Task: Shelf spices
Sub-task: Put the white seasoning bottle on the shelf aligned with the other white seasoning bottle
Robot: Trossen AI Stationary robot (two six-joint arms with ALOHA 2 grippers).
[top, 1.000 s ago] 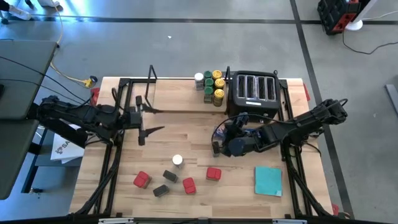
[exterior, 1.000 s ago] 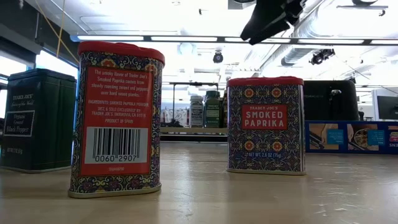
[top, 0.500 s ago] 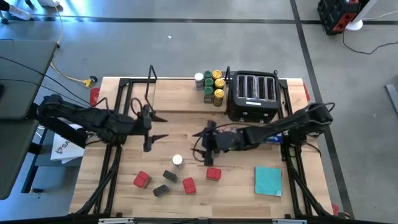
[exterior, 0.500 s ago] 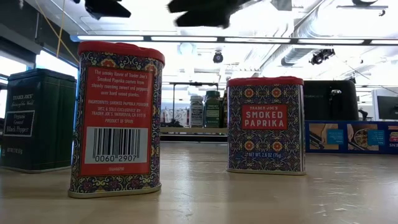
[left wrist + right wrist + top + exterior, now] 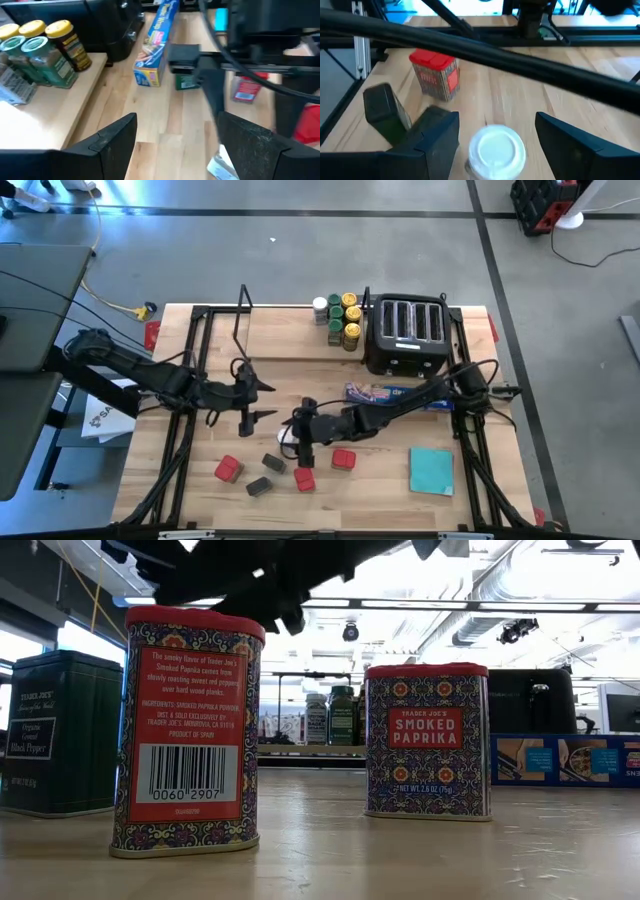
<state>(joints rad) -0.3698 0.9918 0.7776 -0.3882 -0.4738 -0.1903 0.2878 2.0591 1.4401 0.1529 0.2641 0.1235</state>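
Note:
A white-lidded spice jar (image 5: 497,147) stands on the table between the open fingers of my right gripper (image 5: 299,440), which flank it without touching. Red tins (image 5: 228,470) (image 5: 304,478) (image 5: 343,459) and dark tins (image 5: 274,464) (image 5: 258,487) stand near the table's front edge. More jars (image 5: 342,318), with yellow, green and white lids, stand on the right end of the light-wood shelf (image 5: 280,335) at the back. My left gripper (image 5: 260,400) hangs open over the middle of the table, left of the right one, holding nothing.
A black toaster (image 5: 410,330) stands at the back right, beside the shelf. A long blue box (image 5: 390,393) lies in front of it, under my right arm. A flat teal square (image 5: 431,470) lies at the front right. Black frame rails run along both table sides.
My right gripper has swept from in front of the toaster toward the table's left and near edge, sinking and tipping until its open fingers flank the white-lidded jar. My left gripper has moved right and down toward the table's middle, rolling somewhat. Nothing on the table has moved.

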